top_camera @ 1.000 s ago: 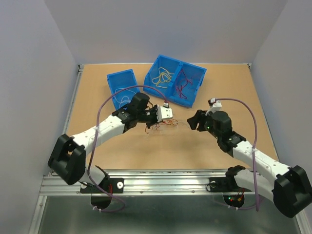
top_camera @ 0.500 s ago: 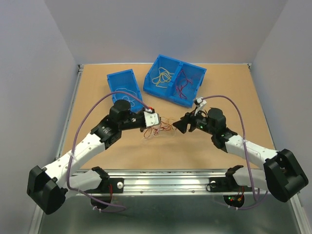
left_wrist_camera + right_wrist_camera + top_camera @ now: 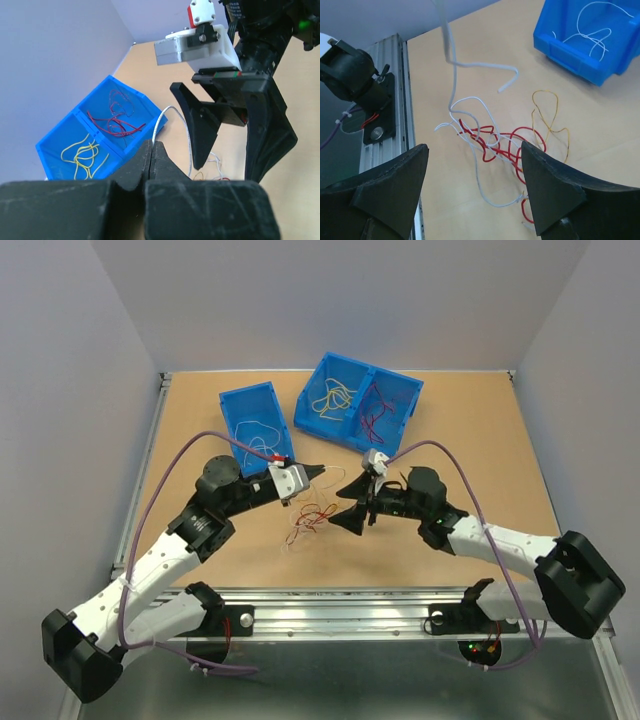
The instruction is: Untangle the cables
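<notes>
Left gripper (image 3: 316,468) pinches a white cable (image 3: 451,75) from the tangle (image 3: 492,142) — right gripper (image 3: 352,506) gapes wide; far bins (image 3: 335,435) part-filled, knot remains.

table (image 3: 470,440) — matt brown board | bins (image 3: 340,432) — smooth blue plastic | cables (image 3: 312,518): smooth plastic sheath

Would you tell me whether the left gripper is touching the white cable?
Touching: the left wrist view shows the white cable leaving the shut jaws.
</notes>
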Available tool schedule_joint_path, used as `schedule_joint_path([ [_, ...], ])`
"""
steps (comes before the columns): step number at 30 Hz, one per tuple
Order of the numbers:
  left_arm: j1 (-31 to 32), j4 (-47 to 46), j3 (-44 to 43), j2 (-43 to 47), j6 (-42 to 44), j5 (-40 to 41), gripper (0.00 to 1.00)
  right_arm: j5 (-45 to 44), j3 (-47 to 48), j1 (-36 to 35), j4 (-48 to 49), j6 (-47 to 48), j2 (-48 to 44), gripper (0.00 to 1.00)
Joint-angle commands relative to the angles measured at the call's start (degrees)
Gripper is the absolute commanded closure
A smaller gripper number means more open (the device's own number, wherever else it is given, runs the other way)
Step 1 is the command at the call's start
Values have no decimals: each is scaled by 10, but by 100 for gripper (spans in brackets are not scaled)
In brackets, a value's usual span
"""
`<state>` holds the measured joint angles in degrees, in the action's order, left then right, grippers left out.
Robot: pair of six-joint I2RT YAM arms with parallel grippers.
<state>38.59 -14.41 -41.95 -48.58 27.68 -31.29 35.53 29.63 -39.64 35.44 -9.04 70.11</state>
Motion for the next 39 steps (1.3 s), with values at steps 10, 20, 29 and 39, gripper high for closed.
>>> schedule_joint_path([
  [10,3,6,-131,-10,-31,36,100,-55,132,-76,140,61,152,40],
  [20,3,16,-311,-56,-53,163,100,-118,139,-87,166,33,215,66],
  [29,3,-11,-484,-116,-65,342,100,-172,69,-89,173,23,209,74],
  [39,3,-24,-601,-171,-16,417,100,-192,13,-90,175,21,209,79],
])
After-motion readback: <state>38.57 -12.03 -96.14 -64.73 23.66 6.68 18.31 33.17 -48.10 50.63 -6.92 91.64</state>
